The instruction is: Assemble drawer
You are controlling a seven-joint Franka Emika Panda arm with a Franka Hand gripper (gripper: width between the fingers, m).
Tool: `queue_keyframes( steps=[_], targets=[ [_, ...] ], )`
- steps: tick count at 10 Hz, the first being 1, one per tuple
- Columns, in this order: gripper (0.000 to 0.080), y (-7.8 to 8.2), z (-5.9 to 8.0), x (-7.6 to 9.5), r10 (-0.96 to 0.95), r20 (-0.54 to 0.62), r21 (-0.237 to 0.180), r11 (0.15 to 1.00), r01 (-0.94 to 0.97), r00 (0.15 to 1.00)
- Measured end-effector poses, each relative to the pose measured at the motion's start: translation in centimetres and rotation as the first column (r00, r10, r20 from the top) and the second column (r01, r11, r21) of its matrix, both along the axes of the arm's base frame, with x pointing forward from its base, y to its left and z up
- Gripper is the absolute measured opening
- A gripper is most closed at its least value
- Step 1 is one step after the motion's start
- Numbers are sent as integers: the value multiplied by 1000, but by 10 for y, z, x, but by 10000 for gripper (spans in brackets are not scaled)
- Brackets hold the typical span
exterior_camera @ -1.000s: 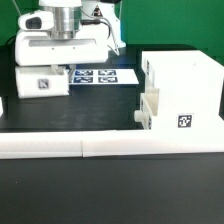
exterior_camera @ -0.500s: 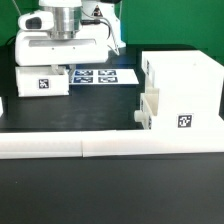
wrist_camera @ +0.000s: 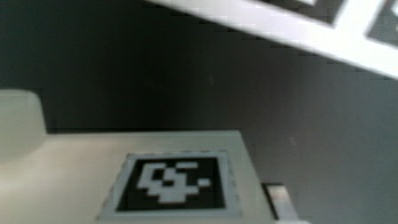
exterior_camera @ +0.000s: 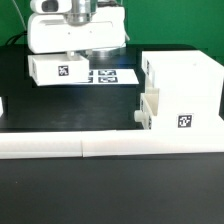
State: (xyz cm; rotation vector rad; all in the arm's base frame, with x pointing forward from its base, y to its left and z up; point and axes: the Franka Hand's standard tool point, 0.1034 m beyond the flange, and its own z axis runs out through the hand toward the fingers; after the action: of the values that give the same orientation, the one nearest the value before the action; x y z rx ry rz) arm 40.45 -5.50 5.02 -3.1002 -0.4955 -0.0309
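Observation:
The drawer's tall white shell (exterior_camera: 182,88) stands at the exterior view's right, with one tray (exterior_camera: 149,110) set in its lower slot, knob (exterior_camera: 135,117) facing out. My gripper (exterior_camera: 72,57) is shut on the second white tray (exterior_camera: 58,69) and holds it raised above the black table at the back left, its square tag facing the camera. In the wrist view the tray's tagged wall (wrist_camera: 175,182) lies close under the camera, with one finger (wrist_camera: 279,201) against its side. The other finger shows blurred at that view's left edge.
A long low white border wall (exterior_camera: 110,146) runs along the front. The marker board (exterior_camera: 108,75) lies flat behind the held tray and shows in the wrist view (wrist_camera: 267,25). A white block (exterior_camera: 2,105) sits at the left edge.
My gripper has risen and moved toward the exterior view's right, carrying the tray up off the table with it. The shell and its inserted tray have not moved.

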Motion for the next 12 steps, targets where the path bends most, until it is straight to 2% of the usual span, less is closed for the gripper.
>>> queue_keyframes(
  steps=[1,3,4,5,8,11,12],
  targets=[
    [42,0,6,18,14,1,4,1000,-14,1000],
    [42,11,12,51,29,5,15,999,-29,1000],
    [42,17,11,66,34,15,19,999,-34,999],
    [42,25,3,73,46,13,23,999,-47,999],
    [42,25,1,72,65,8,23,998,-65,998],
    [42,22,-1,72,339,8,9,941,-339,941],
    [42,24,2,79,433,-4,5,901,-433,901]
  ],
)
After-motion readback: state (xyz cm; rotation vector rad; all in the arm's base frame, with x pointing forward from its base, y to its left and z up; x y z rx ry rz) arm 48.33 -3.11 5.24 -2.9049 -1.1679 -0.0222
